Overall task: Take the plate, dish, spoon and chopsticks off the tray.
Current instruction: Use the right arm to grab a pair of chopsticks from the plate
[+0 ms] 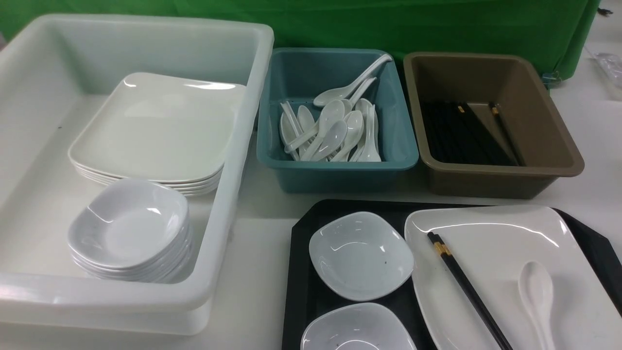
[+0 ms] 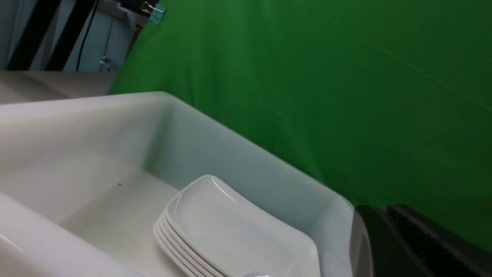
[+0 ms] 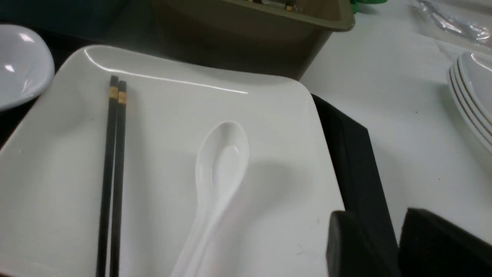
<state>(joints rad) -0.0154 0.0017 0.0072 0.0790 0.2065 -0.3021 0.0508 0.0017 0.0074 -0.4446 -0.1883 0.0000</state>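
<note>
The black tray [image 1: 303,291] lies at the front right of the table. On it sits the large white plate [image 1: 491,253], which carries the black chopsticks [image 1: 466,287] and the white spoon [image 1: 537,291]. Left of the plate on the tray is a small white dish [image 1: 360,255], with a second dish [image 1: 357,328] nearer me. Neither gripper shows in the front view. My right gripper [image 3: 378,215] hangs open over the tray's rim [image 3: 353,154], beside the plate [image 3: 269,127], spoon [image 3: 221,161] and chopsticks [image 3: 113,165], holding nothing. My left gripper [image 2: 384,211] is shut and empty by the white tub [image 2: 250,161].
A big white tub [image 1: 243,146] on the left holds stacked plates [image 1: 155,131] and stacked dishes [image 1: 129,228]. Behind the tray stand a teal bin [image 1: 335,170] of spoons and a brown bin [image 1: 486,182] of chopsticks. More stacked plates [image 3: 472,96] lie right of the tray.
</note>
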